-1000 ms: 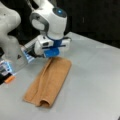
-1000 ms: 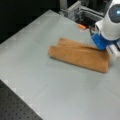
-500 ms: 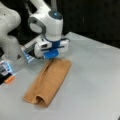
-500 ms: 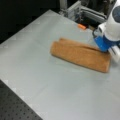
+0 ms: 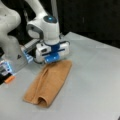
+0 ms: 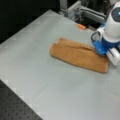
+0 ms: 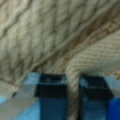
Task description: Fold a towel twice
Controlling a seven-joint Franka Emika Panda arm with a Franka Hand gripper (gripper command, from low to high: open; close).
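Down low at the towel's (image 5: 48, 83) twelve o'clock end in a front view, gripper (image 5: 53, 60) pinching a fold of cloth, fingers (image 7: 52, 100) pressed onto it in the wrist view. Folded once already, seemingly, into a long strip on the grey table (image 6: 37, 62). Orange bit (image 6: 81, 26) beyond the towel at twelve o'clock.

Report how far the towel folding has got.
One fold looks done: the towel lies as a long doubled strip on the table. In hand: the gripper is at its far end, and the wrist view shows cloth pinched between the fingers. The second fold is left.
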